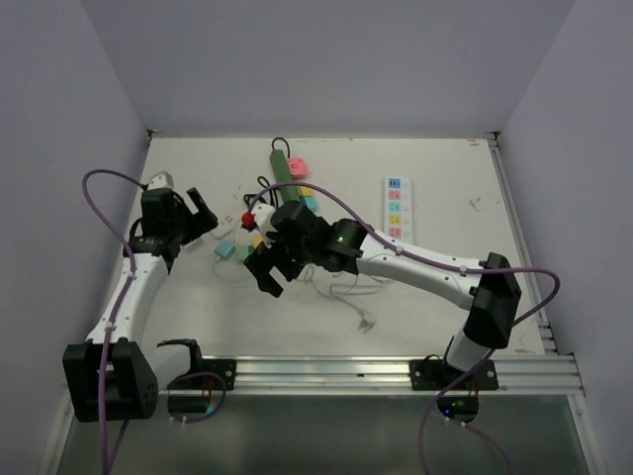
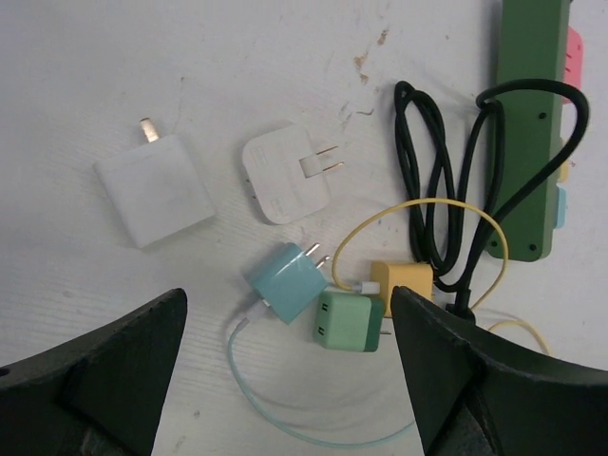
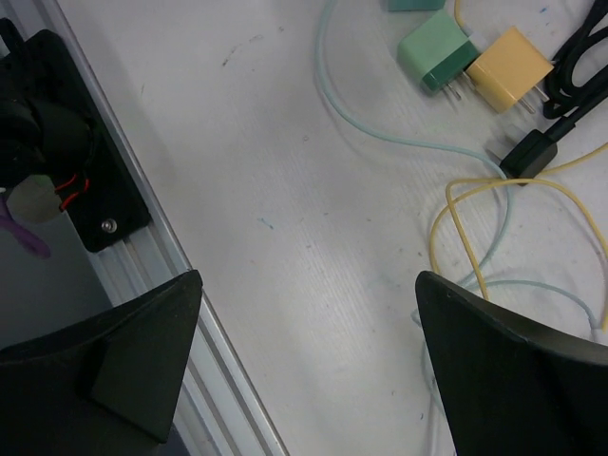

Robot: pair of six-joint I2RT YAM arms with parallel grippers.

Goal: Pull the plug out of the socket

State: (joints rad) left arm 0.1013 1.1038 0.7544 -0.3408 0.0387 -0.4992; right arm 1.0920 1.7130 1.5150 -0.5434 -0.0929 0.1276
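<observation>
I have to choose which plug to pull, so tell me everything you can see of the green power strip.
The green power strip is a long, narrow bar of matte dark-green plastic, lying flat toward the far middle of the table. Three plugs appear seated along one long side: a pink plug, a yellow plug and a light blue plug. A black cable lies coiled beside it and loops across its body.

Green power strip (image 2: 532, 38) cut by top edge; pink plug (image 2: 574, 57) barely visible.
</observation>
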